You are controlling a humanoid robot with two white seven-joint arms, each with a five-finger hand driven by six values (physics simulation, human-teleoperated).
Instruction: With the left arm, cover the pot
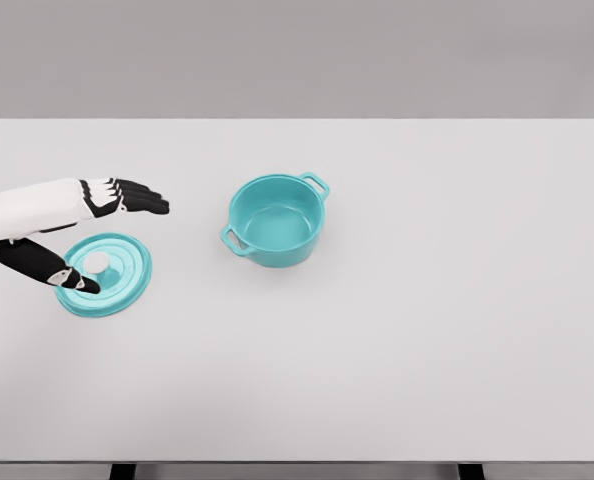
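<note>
A: How far along is covering the pot (pixel 275 222)?

B: Barely started. The pot sits uncovered near the counter's (pixel 427 340) middle; its teal lid (pixel 105 275) lies flat, well apart to the left.

A: And the left hand (pixel 72 235)?

B: Over the lid's left edge, fingers (pixel 142 198) spread and released, thumb by the white knob (pixel 96 262), nothing grasped.

A: Count?

B: One pot, one lid, one hand showing.

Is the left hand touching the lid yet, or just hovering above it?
Cannot tell. In the head view the left hand is spread over the teal lid, its thumb overlapping the rim beside the white knob, but from above neither contact nor a gap shows plainly.
</note>
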